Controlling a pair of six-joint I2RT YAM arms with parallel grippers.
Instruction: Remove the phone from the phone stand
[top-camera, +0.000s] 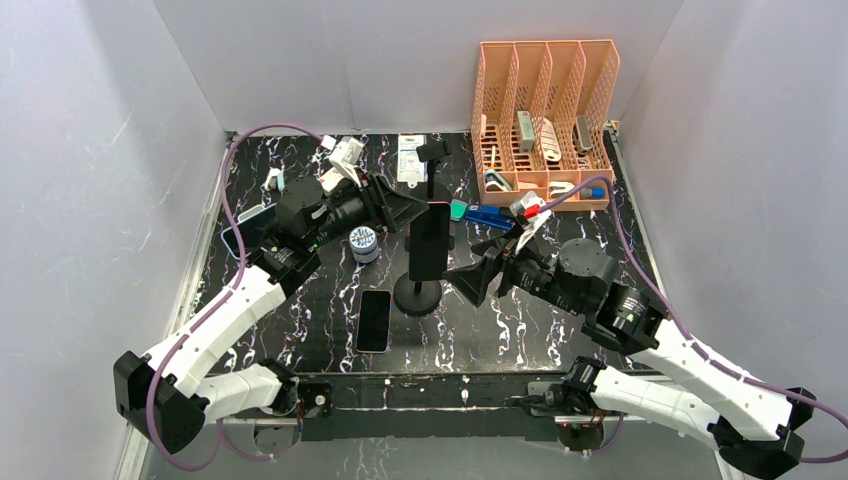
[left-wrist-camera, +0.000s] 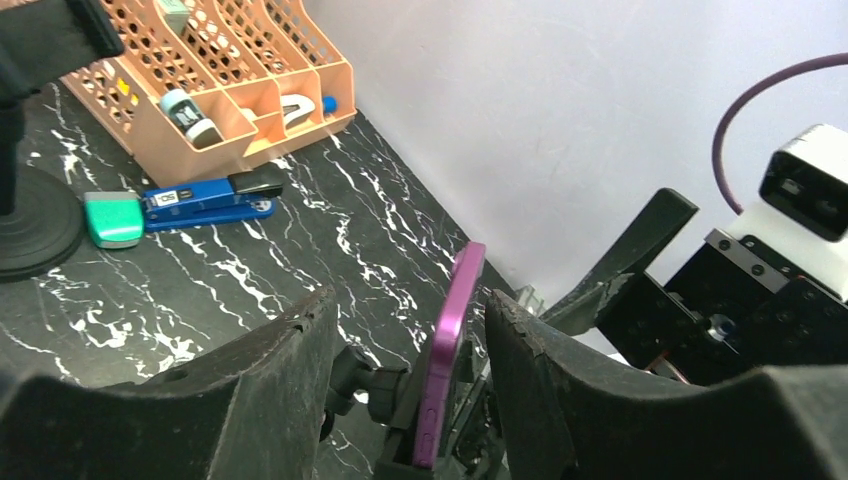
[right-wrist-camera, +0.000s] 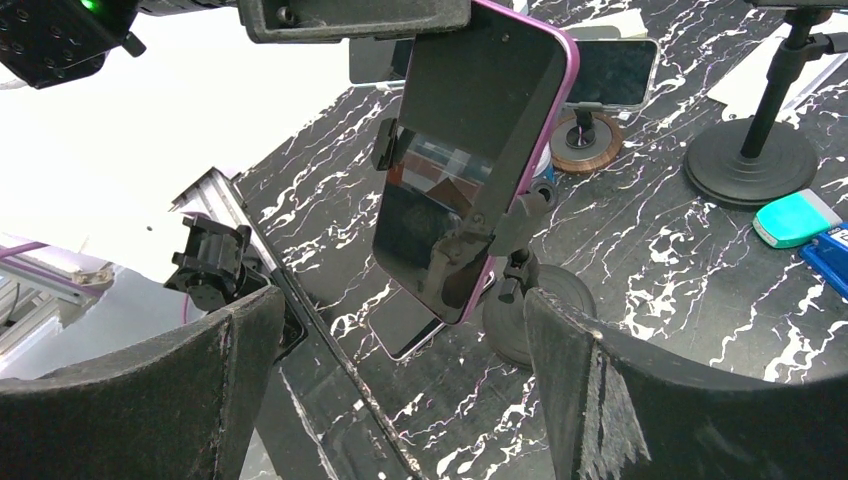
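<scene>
On my left claw (left-wrist-camera: 410, 310), the matt black plastic fingers (left-wrist-camera: 560, 400) look rough, their inner edges chipped and grainy. The purple-edged phone with the black glass face (right-wrist-camera: 450, 130) is glossy enough to mirror things, its rim smooth satin. The black phone stand with the round base (top-camera: 418, 296) is dull and matt. The black marble-patterned tabletop with white veins (top-camera: 300, 330) has a soft sheen. The peach perforated plastic file rack (top-camera: 545, 100) looks smooth.

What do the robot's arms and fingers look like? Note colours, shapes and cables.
Both the left arm and the right arm have white shells with black joints. A purple cable runs along each. The fingers are black, broad and wedge-shaped, with worn edges.
</scene>
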